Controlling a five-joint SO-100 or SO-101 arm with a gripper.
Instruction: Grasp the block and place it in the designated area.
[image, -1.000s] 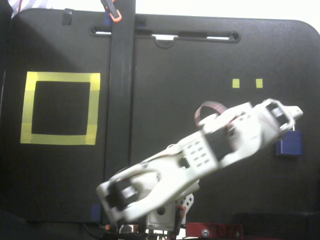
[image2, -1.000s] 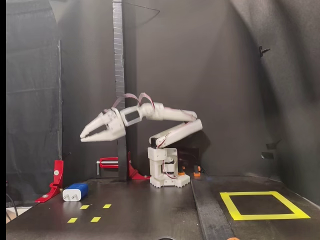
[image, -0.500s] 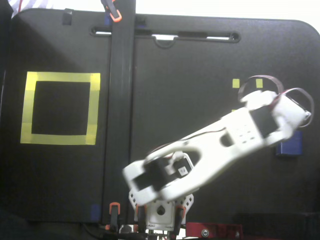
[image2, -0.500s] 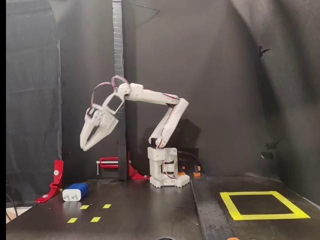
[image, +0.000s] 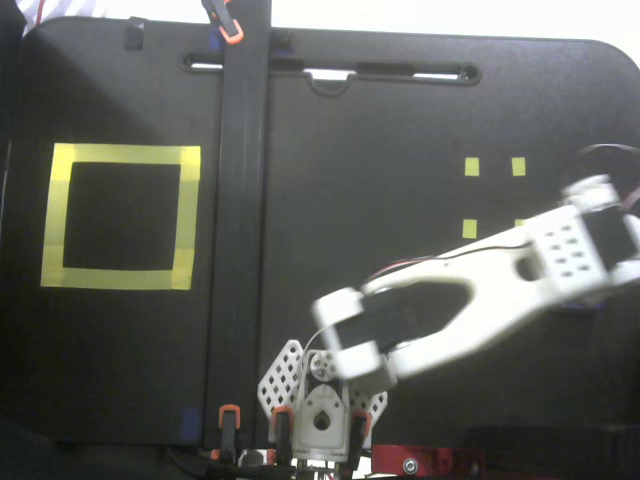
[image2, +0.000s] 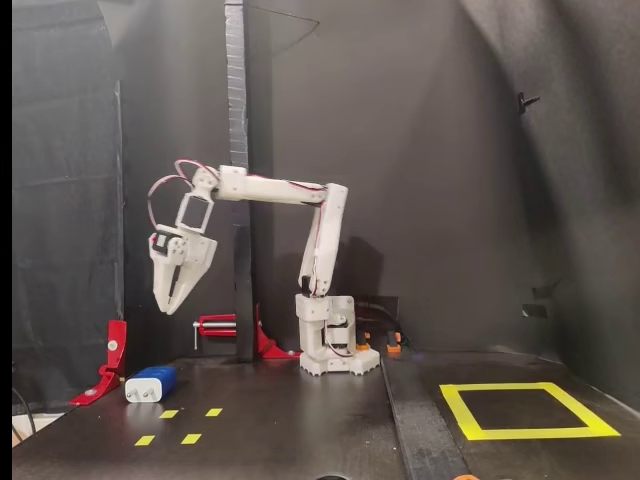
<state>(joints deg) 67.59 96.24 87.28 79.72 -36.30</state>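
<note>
The block (image2: 150, 384), dark blue with a pale end, lies on the black table at the left of the side fixed view, beside the small yellow tape marks (image2: 168, 413). My gripper (image2: 172, 306) hangs well above it, pointing down, shut with nothing between its fingers. In the top-down fixed view my white arm (image: 500, 290) reaches to the right edge and covers the block; the fingertips do not show there. The designated area (image: 120, 278), a big yellow tape square, lies far left in that view and at the right (image2: 530, 433) in the side view.
A black upright post (image2: 237, 150) stands behind the arm and a flat black strip crosses the top-down view (image: 245, 200). Red clamps (image2: 112, 360) sit left and right of the block. The arm's base (image2: 335, 345) is at the table's edge. Small yellow marks (image: 471, 167) lie near the wrist.
The arm raised its elbow. The gripper tipped from nearly level to pointing down above the block. The block has not moved.
</note>
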